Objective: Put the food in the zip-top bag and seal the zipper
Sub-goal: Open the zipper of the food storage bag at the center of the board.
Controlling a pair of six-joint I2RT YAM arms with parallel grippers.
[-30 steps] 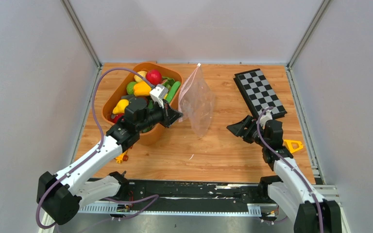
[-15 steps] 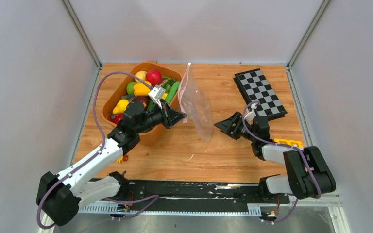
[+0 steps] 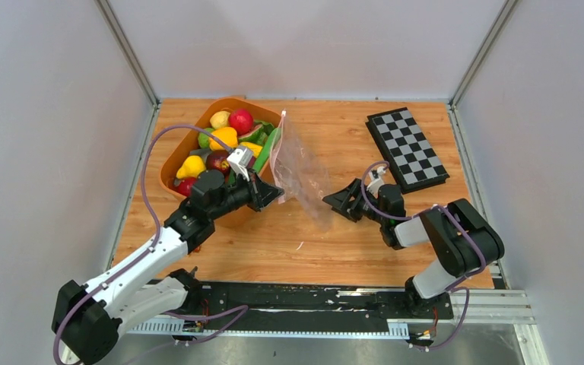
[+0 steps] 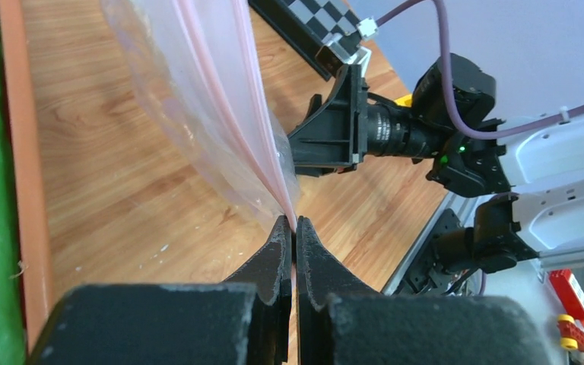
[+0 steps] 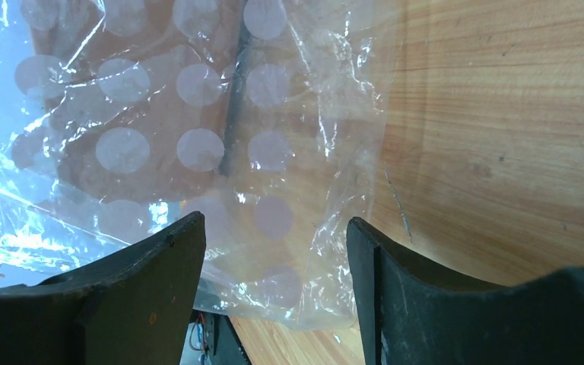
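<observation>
Left tool (image 4: 294, 228) tight on zipper (image 4: 247, 114)

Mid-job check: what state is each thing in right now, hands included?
left hand: shut on the bag's mouth edge.
right hand: open, at the bag, not gripping.
bag: lifted by one edge, empty.
zipper: pinched at one end; cannot tell if it is sealed.
food: all in the tub.
tub: upright, full.
chessboard: lying flat.
</observation>
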